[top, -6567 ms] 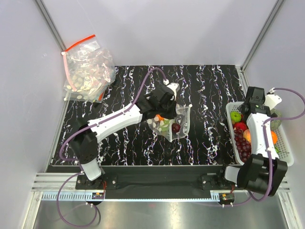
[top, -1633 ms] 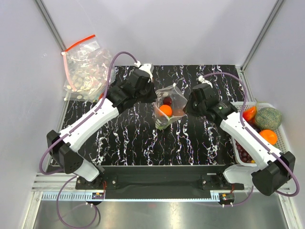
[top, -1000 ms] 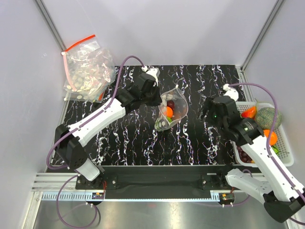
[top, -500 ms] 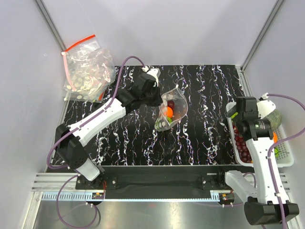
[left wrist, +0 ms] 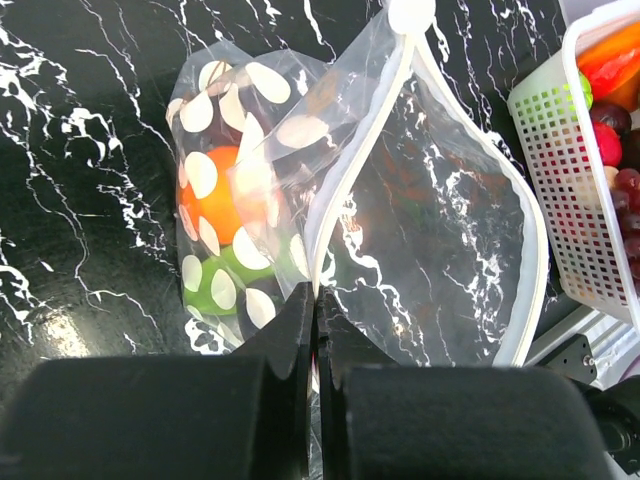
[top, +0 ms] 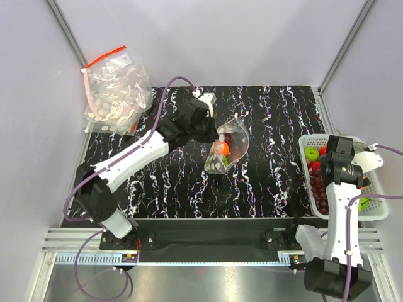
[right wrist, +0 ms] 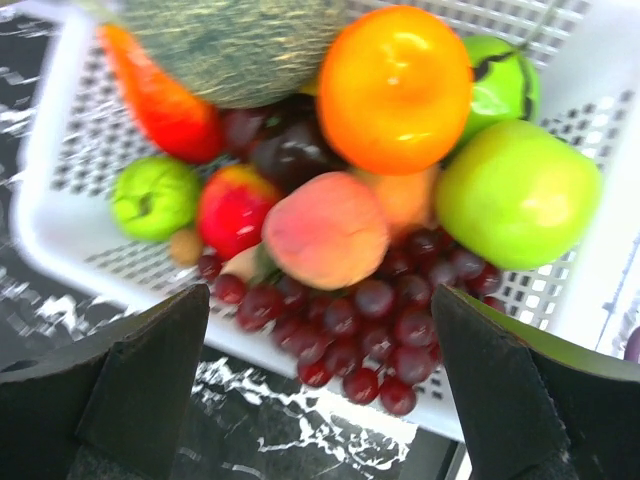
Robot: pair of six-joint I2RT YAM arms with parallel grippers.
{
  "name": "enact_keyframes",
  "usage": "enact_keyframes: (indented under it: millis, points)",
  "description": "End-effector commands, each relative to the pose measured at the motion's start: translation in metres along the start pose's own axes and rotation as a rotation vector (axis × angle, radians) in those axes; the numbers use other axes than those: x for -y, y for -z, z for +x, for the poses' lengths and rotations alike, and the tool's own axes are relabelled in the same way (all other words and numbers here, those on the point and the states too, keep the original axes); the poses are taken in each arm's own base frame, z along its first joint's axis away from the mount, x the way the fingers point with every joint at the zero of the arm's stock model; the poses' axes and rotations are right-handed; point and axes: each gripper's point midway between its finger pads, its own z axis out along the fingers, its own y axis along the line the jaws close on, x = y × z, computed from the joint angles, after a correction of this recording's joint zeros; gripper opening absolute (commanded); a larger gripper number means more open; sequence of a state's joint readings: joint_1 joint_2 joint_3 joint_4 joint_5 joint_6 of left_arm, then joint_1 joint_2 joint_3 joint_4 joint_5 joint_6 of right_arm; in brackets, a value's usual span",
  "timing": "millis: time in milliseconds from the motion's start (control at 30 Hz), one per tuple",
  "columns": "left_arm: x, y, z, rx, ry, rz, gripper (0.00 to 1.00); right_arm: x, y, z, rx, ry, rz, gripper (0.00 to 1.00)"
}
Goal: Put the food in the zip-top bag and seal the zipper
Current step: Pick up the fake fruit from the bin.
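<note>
From above, the left gripper point(top: 211, 130) is clenched on the zip-top bag point(top: 232, 143), lifted at the middle of the black marbled table point(top: 277, 113), while the right gripper point(top: 332, 165) hangs over the white basket point(top: 380, 212) at the right edge. The left wrist view shows its fingers pinched on the bag's near edge, the zipper point(left wrist: 362, 130) gaping, and an orange fruit point(left wrist: 215, 200) and a green one point(left wrist: 225, 285) inside. The right wrist view shows fingers spread wide, released, holding nothing, above the basket's orange point(right wrist: 395, 85), peach point(right wrist: 325, 230) and grapes point(right wrist: 390, 320).

To your far left: heap of clear bags point(top: 116, 88) with a red strip, at the black marbled bench's point(top: 271, 119) corner.
</note>
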State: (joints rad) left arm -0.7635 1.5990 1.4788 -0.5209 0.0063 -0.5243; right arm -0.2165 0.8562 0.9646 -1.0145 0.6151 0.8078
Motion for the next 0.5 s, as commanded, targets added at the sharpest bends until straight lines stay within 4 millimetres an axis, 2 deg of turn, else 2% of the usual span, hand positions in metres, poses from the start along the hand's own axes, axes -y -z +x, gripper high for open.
enact_keyframes:
  millis: [0,67,233,467]
  points:
    - [0.015,-0.005,-0.006,0.013,-0.009,0.051,0.00,0.005,-0.014,-0.009,0.016,-0.057,0.033,1.00]
    - [0.016,-0.008,-0.004,0.007,-0.009,0.049,0.00,-0.002,-0.019,-0.007,-0.015,-0.066,0.005,1.00]
    - [0.019,-0.009,-0.005,0.003,-0.014,0.041,0.00,-0.004,-0.032,-0.013,-0.005,-0.069,0.024,1.00]
    - [0.016,-0.010,-0.006,0.007,-0.018,0.024,0.00,-0.010,-0.055,0.001,-0.069,-0.086,0.021,1.00]
